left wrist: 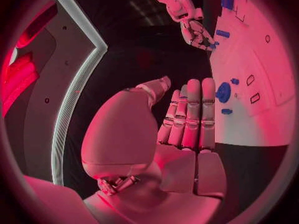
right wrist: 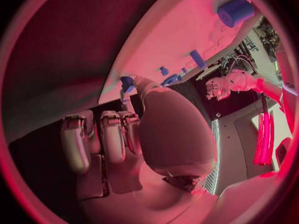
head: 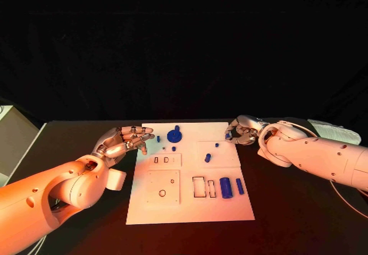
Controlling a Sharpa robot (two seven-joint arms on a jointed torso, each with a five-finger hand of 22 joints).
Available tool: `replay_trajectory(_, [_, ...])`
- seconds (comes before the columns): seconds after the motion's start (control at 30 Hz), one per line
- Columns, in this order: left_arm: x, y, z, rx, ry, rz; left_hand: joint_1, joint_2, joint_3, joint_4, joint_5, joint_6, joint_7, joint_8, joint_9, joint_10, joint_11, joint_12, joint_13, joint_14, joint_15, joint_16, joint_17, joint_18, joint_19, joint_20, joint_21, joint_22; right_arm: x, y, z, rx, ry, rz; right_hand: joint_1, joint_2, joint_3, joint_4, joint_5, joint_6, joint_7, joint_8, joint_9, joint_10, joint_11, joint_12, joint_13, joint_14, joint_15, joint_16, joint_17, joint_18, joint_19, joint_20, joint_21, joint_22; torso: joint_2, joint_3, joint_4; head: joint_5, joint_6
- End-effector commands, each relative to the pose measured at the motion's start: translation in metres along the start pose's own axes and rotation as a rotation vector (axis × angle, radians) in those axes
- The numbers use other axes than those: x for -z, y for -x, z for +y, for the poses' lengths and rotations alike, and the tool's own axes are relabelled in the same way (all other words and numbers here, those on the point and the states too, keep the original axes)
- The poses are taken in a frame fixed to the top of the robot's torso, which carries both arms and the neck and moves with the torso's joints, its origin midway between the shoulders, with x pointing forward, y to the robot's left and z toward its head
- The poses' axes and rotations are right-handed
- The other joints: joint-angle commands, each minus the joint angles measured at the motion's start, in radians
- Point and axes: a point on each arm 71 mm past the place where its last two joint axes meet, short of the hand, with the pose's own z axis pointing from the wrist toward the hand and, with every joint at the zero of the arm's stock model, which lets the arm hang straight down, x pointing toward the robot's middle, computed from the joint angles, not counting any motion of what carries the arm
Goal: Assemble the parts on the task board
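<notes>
The white task board [head: 192, 207] lies in the middle of the black table. On it are a round blue part [head: 175, 136], a thick blue cylinder [head: 226, 187], a blue bar [head: 240, 186] and several small blue pieces such as one at mid board [head: 208, 157]. My left hand [head: 126, 141] hovers at the board's upper left edge, fingers partly bent and together [left wrist: 190, 114], holding nothing. My right hand [head: 244, 130] is at the board's upper right corner and pinches a small blue part [right wrist: 127, 83] between thumb and a fingertip. The left wrist view shows that same hand [left wrist: 194, 29].
Empty slots and outlines mark the board, among them a square plate with a round hole [head: 162, 192] and rectangular recesses [head: 204, 187]. Bare black table [head: 299, 212] lies right and left of the board. A pale table edge [left wrist: 74, 99] runs beside my left hand.
</notes>
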Motion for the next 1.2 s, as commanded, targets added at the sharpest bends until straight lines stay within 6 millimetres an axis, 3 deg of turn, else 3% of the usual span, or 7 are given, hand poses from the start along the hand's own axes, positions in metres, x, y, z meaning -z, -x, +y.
replay_trajectory(0.03, [0.0, -0.002, -0.001, 0.003, -0.01, 0.015, -0.003, 0.004, 0.002, -0.001, -0.001, -0.005, -0.001, 0.0, 0.001, -0.006, 0.002, -0.002, 0.0, 0.006, -0.002, 0.003, -0.001, 0.016, 0.006, -0.002, 0.006, 0.0, 0.0, -0.002, 0.0, 0.002, -0.001, 0.023, 0.001, 0.011, 0.004, 0.0, -0.007, 0.008, 0.002, 0.004, 0.001, 0.106, -0.004, 0.002, 0.263, 0.096, -0.006, 0.003, 0.228, -0.007, 0.105, -0.005, 0.005, 0.264, 0.001, 0.0002, -0.0007, 0.0, -0.001])
replay_trajectory(0.47, [0.0, -0.002, -0.001, 0.003, -0.009, 0.015, -0.004, 0.004, 0.002, -0.001, -0.001, -0.006, 0.0, 0.0, 0.001, -0.007, 0.002, -0.003, 0.0, 0.006, -0.001, 0.004, -0.001, 0.016, 0.006, -0.001, 0.006, 0.0, -0.002, 0.003, 0.001, 0.033, -0.006, -0.065, 0.003, 0.024, 0.025, -0.007, -0.014, 0.028, -0.007, 0.015, 0.005, 0.106, -0.012, 0.002, 0.263, 0.098, -0.011, 0.005, 0.235, -0.007, 0.105, -0.01, 0.005, 0.264, 0.0, 0.0, 0.0, 0.001, -0.004])
replay_trajectory(0.53, [0.0, -0.001, -0.001, 0.002, -0.009, 0.015, -0.004, 0.004, 0.002, -0.001, -0.001, -0.006, 0.0, 0.0, 0.001, -0.007, 0.002, -0.003, 0.0, 0.006, -0.001, 0.004, -0.001, 0.016, 0.006, -0.001, 0.006, 0.0, -0.002, 0.004, 0.002, 0.037, -0.004, -0.087, -0.005, 0.029, 0.032, -0.008, -0.027, 0.04, -0.012, 0.024, 0.008, 0.106, -0.017, 0.002, 0.263, 0.099, -0.015, 0.006, 0.237, -0.007, 0.105, -0.014, 0.005, 0.264, 0.0, 0.0001, -0.0003, 0.002, -0.004])
replay_trajectory(0.6, [0.0, -0.001, -0.001, 0.002, -0.009, 0.015, -0.004, 0.004, 0.002, -0.001, -0.001, -0.006, 0.0, 0.0, 0.001, -0.007, 0.002, -0.003, 0.0, 0.006, -0.001, 0.004, -0.001, 0.016, 0.006, -0.001, 0.006, 0.0, -0.002, 0.006, 0.003, 0.041, 0.001, -0.111, -0.016, 0.03, 0.037, -0.009, -0.068, 0.047, -0.016, 0.031, 0.01, 0.106, -0.021, 0.002, 0.263, 0.099, -0.018, 0.006, 0.239, -0.007, 0.105, -0.017, 0.005, 0.264, 0.0, -0.0001, -0.0001, 0.002, -0.003])
replay_trajectory(0.67, [0.0, -0.002, -0.001, 0.003, -0.009, 0.015, -0.004, 0.004, 0.002, -0.001, -0.001, -0.006, 0.0, 0.0, 0.001, -0.007, 0.002, -0.003, 0.0, 0.006, -0.001, 0.004, -0.001, 0.016, 0.006, -0.001, 0.006, 0.0, -0.002, 0.007, 0.004, 0.043, 0.005, -0.128, -0.019, 0.032, 0.04, -0.009, -0.075, 0.052, -0.018, 0.035, 0.012, 0.106, -0.022, 0.002, 0.263, 0.099, -0.019, 0.006, 0.239, -0.007, 0.105, -0.018, 0.005, 0.264, 0.0, 0.0001, 0.0004, 0.001, -0.002])
replay_trajectory(1.2, [0.0, -0.001, -0.001, 0.002, -0.008, 0.013, -0.005, 0.005, 0.003, -0.001, -0.001, -0.008, 0.001, -0.001, 0.001, -0.008, 0.003, -0.003, 0.0, 0.007, 0.0, 0.004, -0.001, 0.016, 0.007, -0.001, 0.007, 0.0, -0.002, 0.015, 0.029, 0.028, 0.056, -0.202, -0.049, 0.028, 0.037, 0.001, -0.083, 0.062, -0.025, 0.047, 0.016, 0.106, -0.029, 0.002, 0.263, 0.099, -0.021, 0.007, 0.241, -0.007, 0.105, -0.021, 0.005, 0.264, -0.003, -0.0023, -0.0017, 0.003, -0.003])
